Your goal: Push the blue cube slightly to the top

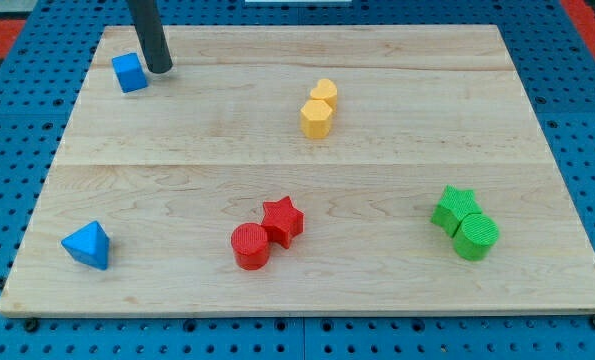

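Observation:
The blue cube [129, 72] sits near the top left corner of the wooden board [177, 150]. My tip [160, 69] rests on the board just to the right of the cube, close to it with a narrow gap showing. The dark rod rises from there out of the view's top.
A blue triangular block [86, 245] lies at the bottom left. A red cylinder [249, 246] and a red star [283, 220] touch at bottom centre. A yellow heart [324, 93] and yellow hexagon [316, 119] sit at top centre. A green star [455, 208] and green cylinder [475, 236] lie at the right.

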